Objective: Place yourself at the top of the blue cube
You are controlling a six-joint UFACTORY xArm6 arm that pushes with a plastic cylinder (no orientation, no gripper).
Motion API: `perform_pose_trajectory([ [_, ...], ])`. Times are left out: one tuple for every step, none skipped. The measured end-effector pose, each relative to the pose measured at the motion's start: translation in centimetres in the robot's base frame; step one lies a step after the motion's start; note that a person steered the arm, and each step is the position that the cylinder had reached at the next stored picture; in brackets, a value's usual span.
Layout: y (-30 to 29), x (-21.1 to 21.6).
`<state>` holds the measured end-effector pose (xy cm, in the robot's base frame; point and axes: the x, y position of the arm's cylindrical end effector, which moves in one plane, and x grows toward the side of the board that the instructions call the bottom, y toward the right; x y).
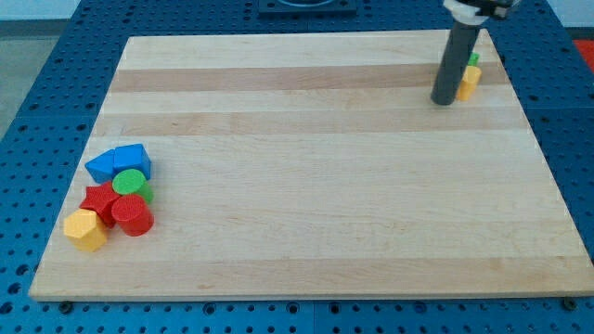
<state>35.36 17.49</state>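
Note:
The blue cube [131, 159] sits at the view's left edge of the wooden board [306, 167], touching a second blue block [99, 167] on its left. Below them lie a green cylinder [130, 183], a red star-shaped block [98, 200], a red cylinder [132, 215] and a yellow block [84, 230]. My tip [443, 100] is at the view's top right, far from the blue cube, touching a yellow block [469, 83] with a green block [474, 59] behind it.
The board lies on a blue perforated table [56, 56]. The cluster of blocks sits close to the board's left edge.

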Motion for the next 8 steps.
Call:
perform_pose_trajectory([
  [-4.6,0.3],
  [-8.9,0.4],
  [-12.8,0.3],
  [-16.3,0.3],
  [-19.7,0.3],
  [-22.9,0.3],
  [-25.9,0.3],
  [-28.9,0.3],
])
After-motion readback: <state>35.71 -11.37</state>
